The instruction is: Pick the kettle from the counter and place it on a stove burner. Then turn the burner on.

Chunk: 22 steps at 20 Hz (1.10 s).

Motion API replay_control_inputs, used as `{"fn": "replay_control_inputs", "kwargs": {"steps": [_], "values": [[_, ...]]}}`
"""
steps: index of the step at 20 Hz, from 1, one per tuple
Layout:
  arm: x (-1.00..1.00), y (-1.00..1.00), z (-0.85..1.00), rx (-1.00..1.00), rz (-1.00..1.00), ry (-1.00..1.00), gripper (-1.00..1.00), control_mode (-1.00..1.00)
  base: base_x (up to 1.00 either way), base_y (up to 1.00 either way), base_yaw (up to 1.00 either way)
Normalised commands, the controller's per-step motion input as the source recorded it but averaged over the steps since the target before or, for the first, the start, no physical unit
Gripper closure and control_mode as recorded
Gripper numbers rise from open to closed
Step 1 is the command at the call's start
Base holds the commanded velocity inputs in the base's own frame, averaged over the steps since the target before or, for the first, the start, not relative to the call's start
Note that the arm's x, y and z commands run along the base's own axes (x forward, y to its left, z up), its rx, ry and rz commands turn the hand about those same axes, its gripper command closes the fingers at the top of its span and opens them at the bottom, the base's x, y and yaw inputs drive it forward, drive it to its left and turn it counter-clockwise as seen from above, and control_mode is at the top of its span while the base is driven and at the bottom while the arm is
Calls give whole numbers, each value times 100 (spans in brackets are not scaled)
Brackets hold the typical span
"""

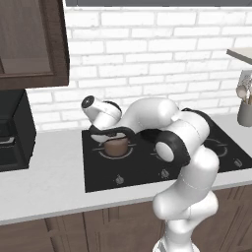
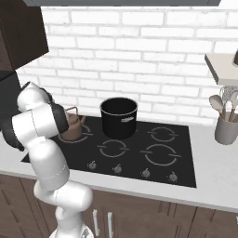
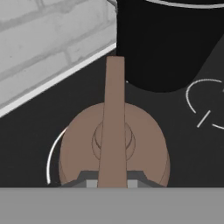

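The kettle (image 1: 116, 146) sits on a rear ring of the stove (image 2: 139, 153), just left of the black pot (image 2: 119, 117). It looks small, rigid and light; its thin arched handle is the obvious grip. The arm folds low over it, the hand (image 3: 113, 183) closed around that handle.

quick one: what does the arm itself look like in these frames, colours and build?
The arm is glossy white with rounded, bulbous links and dark charcoal bands at the joints. One round end cap has a dark ring on its face. The same white links with dark joints show in the right base view. No cables or markings are visible.
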Motion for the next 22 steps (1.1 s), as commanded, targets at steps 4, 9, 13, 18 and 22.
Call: {"fn": "replay_control_inputs", "kwargs": {"steps": [4, 9, 13, 18, 22], "values": [[0, 0, 0, 0, 0, 0, -100, -100, 0, 0, 0], [0, 0, 0, 0, 0, 0, -100, -100, 0, 0, 0], [1, 1, 19, 0, 0, 0, -100, -100, 0, 0, 0], [0, 10, 84, 0, 0, -4, -100, -100, 0, 0, 0], [-77, -8, 52, 0, 0, 0, -100, -100, 0, 0, 0]]}}
